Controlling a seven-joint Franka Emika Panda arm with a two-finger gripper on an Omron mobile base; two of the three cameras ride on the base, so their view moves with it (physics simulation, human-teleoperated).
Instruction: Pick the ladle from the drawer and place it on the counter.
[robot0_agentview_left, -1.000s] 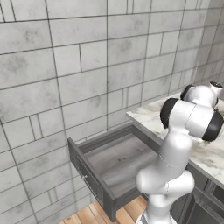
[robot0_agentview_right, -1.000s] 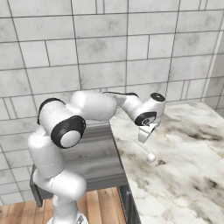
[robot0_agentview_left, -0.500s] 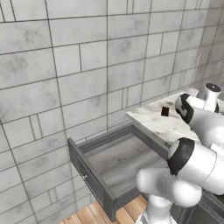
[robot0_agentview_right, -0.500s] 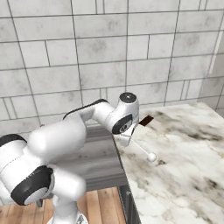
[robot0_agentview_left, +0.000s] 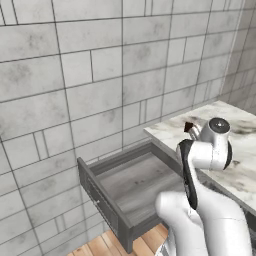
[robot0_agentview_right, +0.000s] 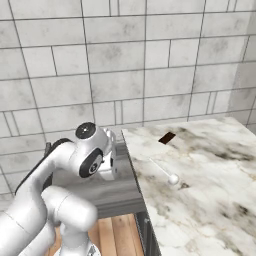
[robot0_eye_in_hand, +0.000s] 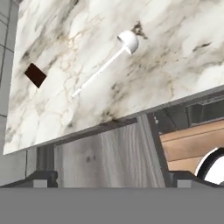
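Note:
The ladle (robot0_agentview_right: 162, 170) lies flat on the counter (robot0_agentview_right: 210, 210), its small rounded head toward the counter's middle and its thin handle pointing at the wall. In the hand view the ladle (robot0_eye_in_hand: 103, 68) rests free on the marble counter (robot0_eye_in_hand: 175, 70), well away from my fingers. My gripper (robot0_eye_in_hand: 113, 178) is open, with nothing between the fingertips (robot0_eye_in_hand: 43, 178). It hangs over the open drawer (robot0_agentview_right: 95, 187), left of the counter's edge. The drawer (robot0_agentview_left: 130, 180) is pulled out, and its wood-grain floor (robot0_eye_in_hand: 105, 157) looks bare.
A small dark brown block (robot0_agentview_right: 166, 138) sits on the counter near the wall, beyond the ladle's handle end. Grey tiled wall (robot0_agentview_right: 125, 65) stands behind the drawer and counter. Wooden floor (robot0_eye_in_hand: 188, 144) shows below the cabinet front.
My hand has let go of the ladle on the counter, then swung back left, away from it, to above the drawer. The ladle has stayed where it lay.

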